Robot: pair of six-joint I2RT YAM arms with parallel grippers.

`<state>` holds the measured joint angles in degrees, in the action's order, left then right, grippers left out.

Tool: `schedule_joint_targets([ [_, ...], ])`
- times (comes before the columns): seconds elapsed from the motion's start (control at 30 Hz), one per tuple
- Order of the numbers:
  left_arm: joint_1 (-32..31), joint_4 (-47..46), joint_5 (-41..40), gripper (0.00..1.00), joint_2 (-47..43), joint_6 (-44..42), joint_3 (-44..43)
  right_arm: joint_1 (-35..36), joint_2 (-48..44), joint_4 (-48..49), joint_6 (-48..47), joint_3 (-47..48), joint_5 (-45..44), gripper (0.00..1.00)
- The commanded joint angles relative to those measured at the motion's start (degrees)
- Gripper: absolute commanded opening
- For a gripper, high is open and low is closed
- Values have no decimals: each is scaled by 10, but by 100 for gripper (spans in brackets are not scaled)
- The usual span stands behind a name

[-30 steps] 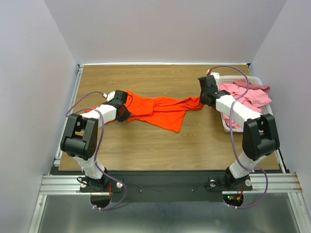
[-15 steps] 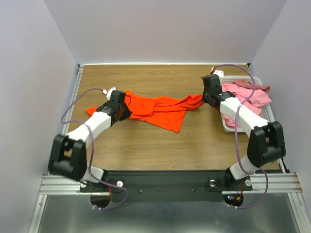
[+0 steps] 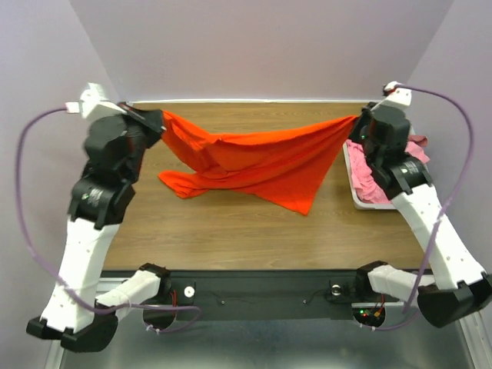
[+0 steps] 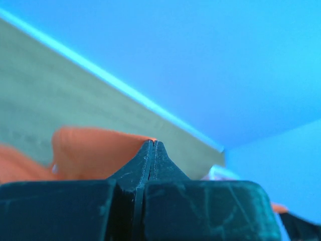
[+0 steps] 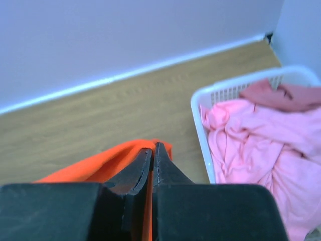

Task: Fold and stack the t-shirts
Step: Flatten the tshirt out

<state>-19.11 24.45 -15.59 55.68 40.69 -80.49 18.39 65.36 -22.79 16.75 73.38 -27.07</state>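
Note:
The orange-red t-shirt [image 3: 261, 161] hangs stretched in the air between both arms, its lower folds drooping toward the wooden table. My left gripper [image 3: 163, 121] is shut on the shirt's left corner; in the left wrist view orange cloth [image 4: 95, 150] shows behind the closed gripper [image 4: 152, 143]. My right gripper [image 3: 355, 121] is shut on the right corner, and in the right wrist view orange fabric [image 5: 100, 163] runs between the pinched gripper [image 5: 152, 145]. Pink and dusty rose t-shirts [image 5: 256, 140] lie crumpled in the basket.
A white slatted basket [image 3: 352, 188] stands at the table's right edge, just below the right gripper; its rim [image 5: 199, 130] shows in the right wrist view. The wooden table [image 3: 231, 223] lies under the hanging shirt, walls close on three sides.
Both arms have risen and spread apart, lifting the orange-red shirt off the table and pulling it taut. The left gripper closed on the shirt's left corner.

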Motion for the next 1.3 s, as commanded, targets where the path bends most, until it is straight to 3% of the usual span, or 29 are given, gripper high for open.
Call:
schedule_joint_targets([
  [0.0,2,53,-90,0,-19,-29,-146,-3,-61,-4,-23,82,3,0],
  [0.17,1,112,-108,0,-2,-57,-333,-3,-106,-39,-23,162,101,0],
  [0.33,1,133,-92,0,-6,-82,-447,-3,-132,-66,-14,242,202,0],
  [0.43,1,129,-77,0,-26,-98,-488,-3,-142,-85,1,307,247,0],
  [0.67,1,115,-73,0,-66,-112,-509,-3,-147,-101,33,356,358,0],
  [0.8,1,115,-78,0,-60,-116,-488,-2,-146,-100,42,341,351,0],
  [1.0,1,76,-144,0,-17,-108,-350,-3,-116,-89,36,234,274,0],
  [1.13,4,50,-189,0,58,-118,-240,-3,-51,-42,42,129,172,0],
  [1.2,28,5,-154,0,100,-118,-160,-4,13,9,46,72,164,0],
  [1.27,113,-77,-56,0,144,-115,-102,-3,69,34,51,53,157,0],
])
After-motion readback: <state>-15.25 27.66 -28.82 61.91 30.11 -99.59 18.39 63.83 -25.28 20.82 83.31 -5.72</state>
